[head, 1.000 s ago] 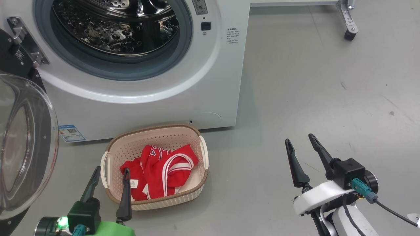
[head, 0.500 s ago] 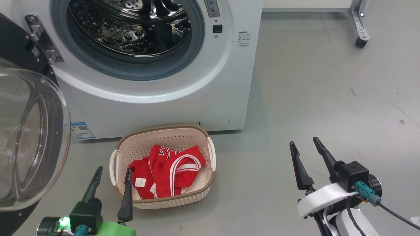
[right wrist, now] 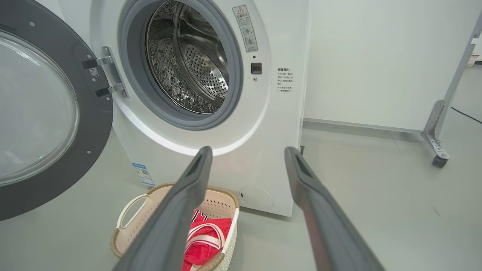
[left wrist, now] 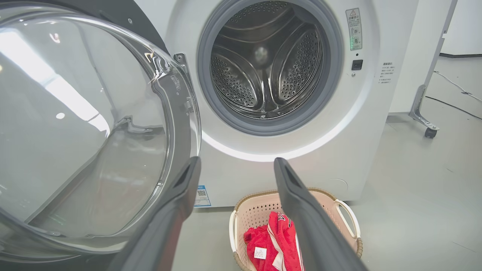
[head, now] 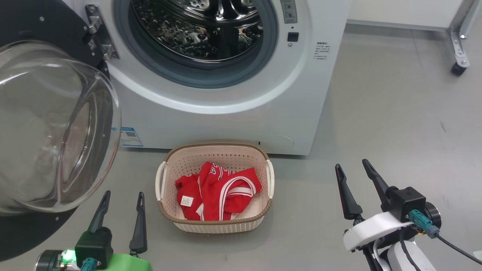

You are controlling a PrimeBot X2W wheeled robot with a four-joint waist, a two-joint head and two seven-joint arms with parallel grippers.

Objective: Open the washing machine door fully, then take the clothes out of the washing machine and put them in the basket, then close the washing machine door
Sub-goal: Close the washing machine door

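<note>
The clothes (head: pixel 218 192) lie bunched in the basket (head: pixel 216 146), at six o'clock from the washing machine (head: pixel 226 124). The washing machine door (head: pixel 45 124) stands open at nine o'clock. The left tool (head: pixel 124 193) and right tool (head: pixel 351 163) are released, the left seemingly just clear of the door.

Washing machine door (head: pixel 56 124) crowds the left; drum (head: pixel 203 30) mouth apparently clear.

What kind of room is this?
Probably a laundry corner in a lab or workshop: a white washing machine with its door open, a basket of red clothes, and a bare grey floor.
</note>
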